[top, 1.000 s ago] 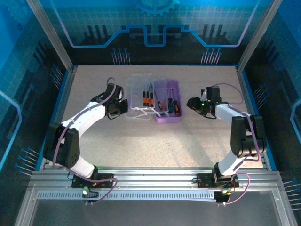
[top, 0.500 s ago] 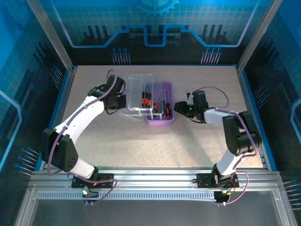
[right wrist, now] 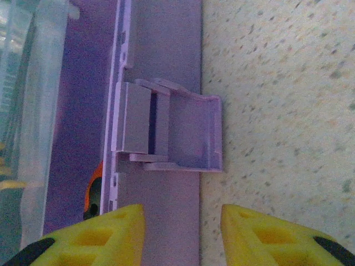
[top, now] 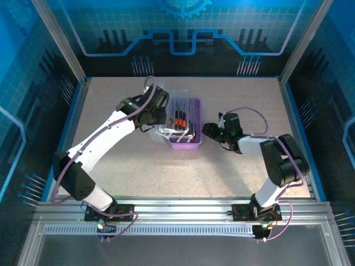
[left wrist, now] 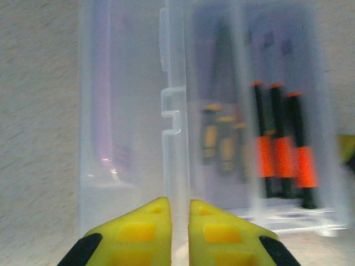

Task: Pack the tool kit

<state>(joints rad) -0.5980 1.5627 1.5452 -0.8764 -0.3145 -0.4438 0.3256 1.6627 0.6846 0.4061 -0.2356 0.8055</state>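
Just above the centre of the overhead frame, on the speckled bench [top: 166, 172], sits the purple case [top: 187, 143] of the tool kit. Its clear tool trays are folded over most of it, so purple shows mainly along the lower and right edges. The left end effector [top: 161, 115] is at the trays' upper-left side. In its wrist view the yellow tips [left wrist: 180, 221] are drawn almost together at the bottom of the frame. The lid's pale rim [left wrist: 175, 111] runs straight down into the thin gap, so it seems pinched there, though the blur leaves that short of certain. In the clear trays, three orange-handled screwdrivers [left wrist: 283, 160] lie side by side to the right, with yellow-and-black screwdrivers [left wrist: 222, 138] just left of them. The right end effector [top: 206, 129] is close against the case's right side. In its own view its tips [right wrist: 180, 233] stand partly apart with nothing held, one over the case wall and the other over bare bench. The purple latch [right wrist: 188, 130] juts from that wall just above them.
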